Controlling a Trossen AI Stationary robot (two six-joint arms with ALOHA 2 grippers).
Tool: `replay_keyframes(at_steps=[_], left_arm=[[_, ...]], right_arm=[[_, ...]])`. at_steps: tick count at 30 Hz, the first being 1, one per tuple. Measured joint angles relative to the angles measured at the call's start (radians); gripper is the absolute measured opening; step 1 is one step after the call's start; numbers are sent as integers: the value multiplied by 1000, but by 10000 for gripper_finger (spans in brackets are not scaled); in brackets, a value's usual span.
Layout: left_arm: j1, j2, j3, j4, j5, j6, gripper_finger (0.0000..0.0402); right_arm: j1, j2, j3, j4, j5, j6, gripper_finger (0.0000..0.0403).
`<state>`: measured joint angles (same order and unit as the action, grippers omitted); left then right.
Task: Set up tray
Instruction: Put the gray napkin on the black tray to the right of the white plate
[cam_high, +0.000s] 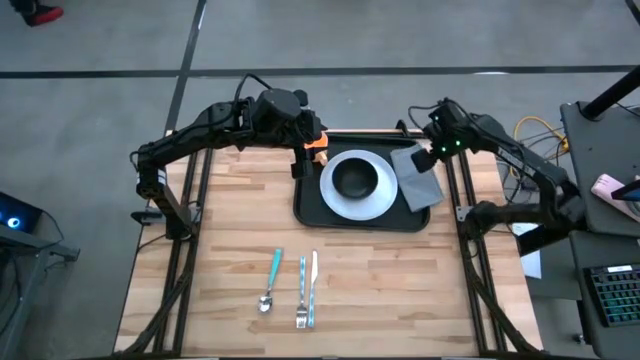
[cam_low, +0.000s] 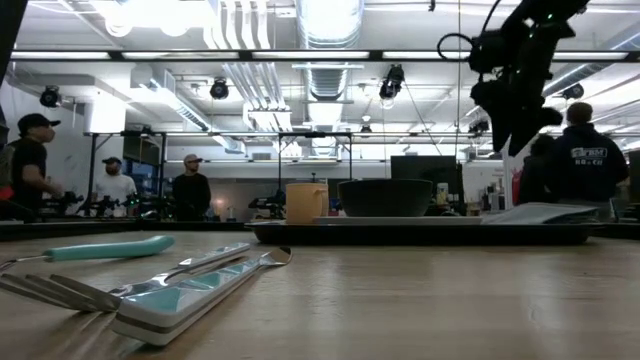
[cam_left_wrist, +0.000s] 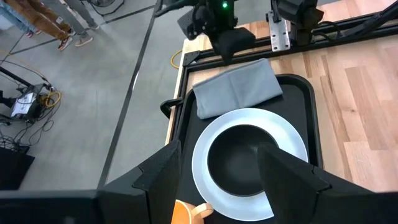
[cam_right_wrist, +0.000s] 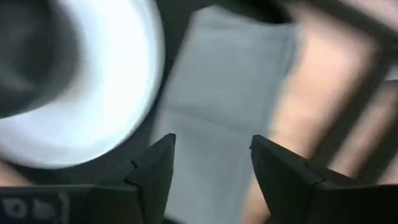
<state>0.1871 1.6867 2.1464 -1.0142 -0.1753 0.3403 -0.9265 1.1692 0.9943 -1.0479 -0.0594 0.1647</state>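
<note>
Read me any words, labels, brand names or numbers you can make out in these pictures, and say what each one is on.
No text here can be read with certainty.
Person's dark jacket, low view: a pale print on the back, too small to read.
Right gripper, right wrist view: pale marks on its housing, too blurred to read.
Tray, plate, napkin, cutlery: no lettering visible.

We see a light wooden desk (cam_high: 230, 230) made of planks. Toward its far edge lies a black tray (cam_high: 305, 205), directly on the wood, its right end close to the black rail on the right. Nearer the front edge three pieces of cutlery lie side by side, well apart from the tray: a spoon (cam_high: 271, 280) with a teal handle on the left, a fork (cam_high: 301, 293) in the middle and a knife (cam_high: 312, 290) just beside it on the right.
</note>
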Motion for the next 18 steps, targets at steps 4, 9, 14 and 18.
replay_keyframes(at_steps=[4,9,14,18], left_arm=[[0,0,0,0,0,1,191],[0,0,0,0,0,1,191],[0,0,0,0,0,2,191],[0,0,0,0,0,2,191]], right_arm=[[27,-44,-7,6,-16,17,188],[56,-32,-93,7,-89,76,171],[88,-11,-206,15,-69,79,131],[99,-17,-264,48,-67,97,94]])
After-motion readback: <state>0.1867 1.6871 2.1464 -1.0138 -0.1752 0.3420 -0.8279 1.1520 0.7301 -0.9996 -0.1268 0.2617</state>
